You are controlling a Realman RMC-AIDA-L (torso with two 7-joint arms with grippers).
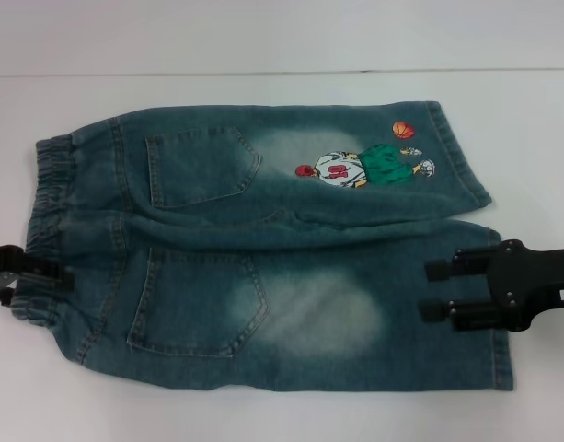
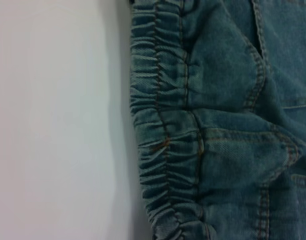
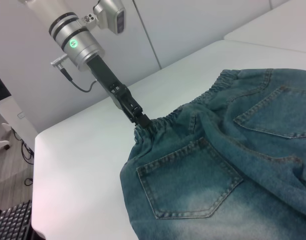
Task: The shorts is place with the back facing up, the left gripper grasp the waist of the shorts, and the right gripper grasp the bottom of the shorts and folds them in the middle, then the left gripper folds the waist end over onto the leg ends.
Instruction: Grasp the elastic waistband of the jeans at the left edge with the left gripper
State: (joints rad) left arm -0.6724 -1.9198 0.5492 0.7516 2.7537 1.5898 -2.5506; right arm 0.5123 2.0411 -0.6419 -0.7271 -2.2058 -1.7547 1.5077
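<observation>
The denim shorts (image 1: 263, 249) lie flat on the white desk (image 1: 263, 37) with the back pockets facing up, the elastic waistband (image 1: 44, 230) toward the robot's left and the two leg ends toward its right. The far leg carries a printed basketball-player figure (image 1: 360, 166) with an orange ball (image 1: 404, 130) beside it. The near leg shows a back pocket (image 1: 201, 302) and a pale faded patch.

The left hand (image 1: 63, 273) sits at the near part of the waistband, its dark fingers touching the gathered elastic edge. In the right wrist view the tip of that hand (image 3: 141, 121) meets the waistband rim, with the silver arm rising behind it. Whether it is clamped on the cloth cannot be told. The left wrist view shows only the ruched waistband (image 2: 165, 145) lying against the bare desk (image 2: 53, 120).

The right hand (image 1: 440, 290) is over the hem end of the near leg, its two black fingers (image 1: 456, 268) spread apart and pointing toward the waist, above the denim without gripping it.
</observation>
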